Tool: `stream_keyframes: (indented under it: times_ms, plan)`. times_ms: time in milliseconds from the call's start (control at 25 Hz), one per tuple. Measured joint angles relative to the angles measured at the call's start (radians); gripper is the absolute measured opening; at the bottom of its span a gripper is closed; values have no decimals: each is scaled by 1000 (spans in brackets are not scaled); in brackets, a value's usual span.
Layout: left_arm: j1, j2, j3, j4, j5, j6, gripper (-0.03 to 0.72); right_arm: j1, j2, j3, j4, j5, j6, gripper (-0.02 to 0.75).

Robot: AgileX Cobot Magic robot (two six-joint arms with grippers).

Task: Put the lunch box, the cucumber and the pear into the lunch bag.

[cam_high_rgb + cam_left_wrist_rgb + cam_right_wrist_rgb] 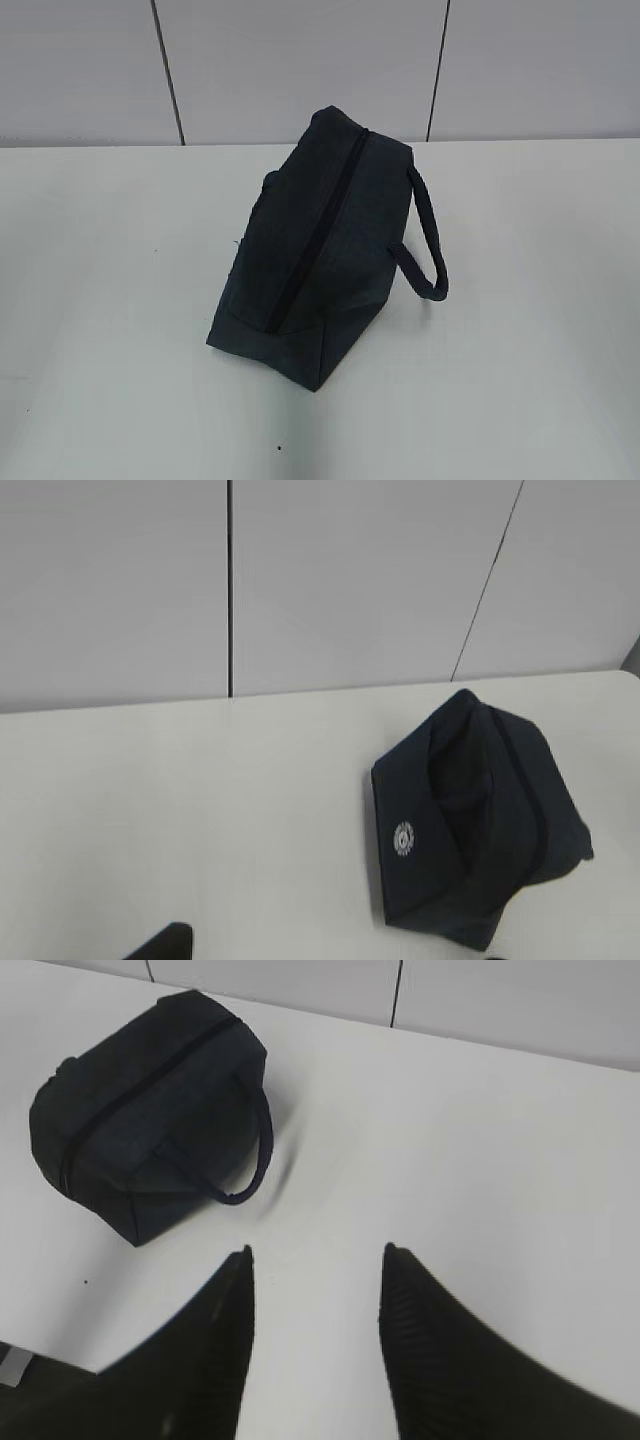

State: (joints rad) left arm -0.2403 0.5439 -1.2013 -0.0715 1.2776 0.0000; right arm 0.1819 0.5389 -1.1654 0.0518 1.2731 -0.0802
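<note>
Lunch bag (pixel 320 250) sits mid-bench, zipped shut, soft fabric, prob. light & floppy; grab by loop handle (pixel 425 235). Right gripper (pixel 315 1260) jaws half open, empty. Left jaws: open, empty.

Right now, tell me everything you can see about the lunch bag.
The lunch bag is a dark navy fabric bag standing alone on the white table, touched by no gripper. A long black zipper runs along its top ridge and looks closed. A loop handle hangs off one side; a small round white logo marks an end panel. The fabric looks soft and slightly creased.
</note>
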Motion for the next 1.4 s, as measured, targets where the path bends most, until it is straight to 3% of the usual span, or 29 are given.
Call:
stream_keyframes:
  times_ms: [360, 600, 840, 1080, 1400]
  plan:
    - [0, -356, 415, 72, 12, 0, 498, 0, -413, 301, -12, 2, 6, 332]
    - [0, -530, 612, 79, 16, 0, 498, 0, -559, 469, -15, 4, 6, 332]
    - [0, -560, 627, 113, -8, 0, 498, 0, -559, 616, -86, 3, 4, 332]
    - [0, -560, 660, 110, -128, 0, 498, 0, -559, 660, -100, -97, 4, 332]
    - [0, -560, 679, 98, -165, 0, 498, 0, -559, 665, -102, -111, 4, 332]
